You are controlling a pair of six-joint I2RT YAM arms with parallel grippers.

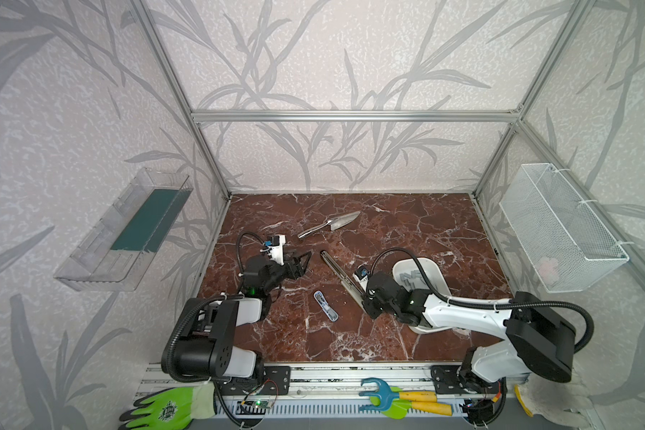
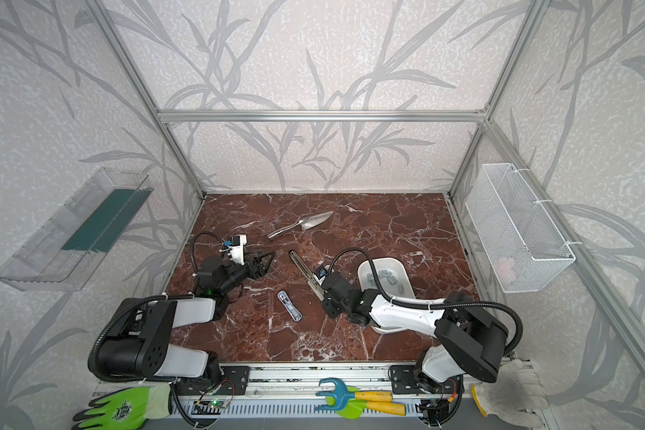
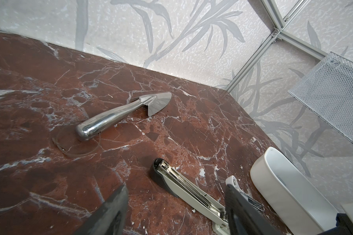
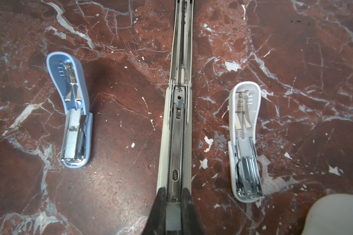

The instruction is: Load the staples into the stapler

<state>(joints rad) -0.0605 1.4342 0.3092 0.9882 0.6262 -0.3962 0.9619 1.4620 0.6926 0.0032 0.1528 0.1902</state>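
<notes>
On the desk [image 1: 425, 231] the long stapler [image 4: 177, 122] lay opened flat with its loading channel facing up. The right claw [image 4: 173, 193] was pressed together on a strip of staples, holding it above the stapler's near end. The left claw [image 1: 300, 262] hung spread and empty just beside the stapler's far end, touching nothing.

The other staples [image 2: 384, 277] sat loose in the white tray [image 2: 382, 259] on the right, well apart from the left claw. None could be seen in the long channel.

The chief risk seemed to be access. The right arm lay across the tray, so the free claw would have had to reach over or under it for another strip, and a collision looked likely. The right claw already held a strip, which left the stapler unsteadied.

The stapler lay free on the desk, so a push at the far end could have swung it round. The white stapler [image 4: 246, 142] lay just beside it and might have been knocked, and the blue stapler [image 4: 73, 114] lay near on the opposite side.

The strips were small and smooth. A spread claw might have taken several, snapped one, or dropped it crooked across the channel.
</notes>
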